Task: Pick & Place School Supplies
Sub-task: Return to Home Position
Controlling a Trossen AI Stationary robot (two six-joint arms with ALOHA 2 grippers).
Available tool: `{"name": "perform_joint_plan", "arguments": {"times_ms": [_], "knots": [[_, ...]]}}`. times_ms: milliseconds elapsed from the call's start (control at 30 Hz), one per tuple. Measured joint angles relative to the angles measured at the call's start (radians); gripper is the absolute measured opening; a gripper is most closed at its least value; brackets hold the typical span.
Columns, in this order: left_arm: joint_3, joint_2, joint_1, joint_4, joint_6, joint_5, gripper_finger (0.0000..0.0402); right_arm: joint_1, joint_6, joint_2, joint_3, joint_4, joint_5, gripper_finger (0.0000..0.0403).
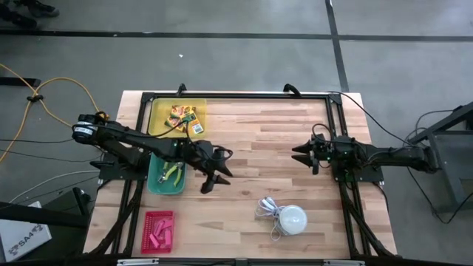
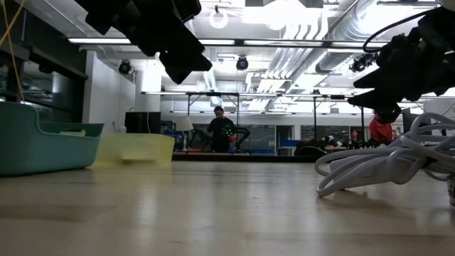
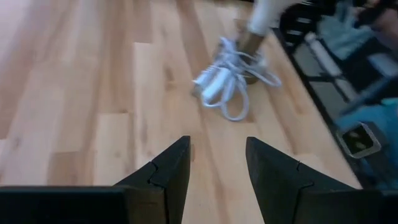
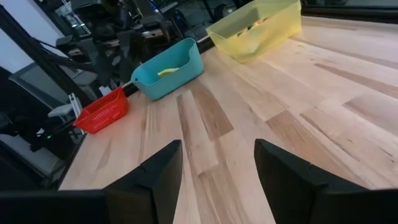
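Observation:
Three bins stand along the table's left side. The yellow bin (image 1: 154, 118) holds small yellow-and-green boxes (image 1: 185, 116). The lime-green-handled pliers (image 1: 174, 171) lie in the teal bin (image 1: 155, 182). Pink eraser blocks (image 1: 159, 235) lie in the red basket (image 1: 145, 230). My left gripper (image 1: 216, 170) hangs open over bare wood just right of the teal bin, with nothing between its fingers (image 3: 168, 171). My right gripper (image 1: 298, 154) is open at the table's right side, pointing toward the bins (image 4: 171, 71), and it too has nothing between its fingers.
A white dome-shaped thing with a coiled white cord (image 1: 287, 219) sits near the front edge, right of centre; the cord (image 3: 229, 84) lies ahead of my left gripper. A black frame (image 1: 244, 96) borders the table. A person (image 2: 222, 131) stands far behind.

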Motion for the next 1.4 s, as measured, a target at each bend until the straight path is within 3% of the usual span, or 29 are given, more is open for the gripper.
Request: {"name": "perform_joint_plan", "arguments": {"times_ms": [200, 400, 567, 767, 1033, 1400], "knots": [[0.0, 0.0, 0.0, -0.004, 0.076, 0.115, 0.0152, 0.0, 0.04, 0.0, 0.0, 0.001, -0.023, 0.019], [-0.016, -0.001, 0.0, -0.019, 0.125, 0.153, 0.0152, 0.0, 0.083, 0.0, 0.0, 0.001, -0.025, 0.019], [-0.091, -0.001, 0.013, 0.002, 0.09, 0.171, 0.0152, 0.0, 0.074, 0.0, -0.001, 0.004, -0.017, 0.019], [-0.2, -0.019, 0.054, 0.148, 0.081, 0.253, 0.0152, 0.0, 0.072, 0.0, -0.001, 0.004, -0.017, 0.019], [-0.304, -0.162, 0.137, 0.15, 0.15, 0.277, 0.0152, 0.0, 0.072, 0.0, -0.002, 0.005, -0.017, 0.019], [-0.482, -0.414, 0.199, 0.15, 0.126, 0.182, 0.0152, 0.0, 0.072, 0.002, -0.002, 0.005, -0.017, 0.019]]}}
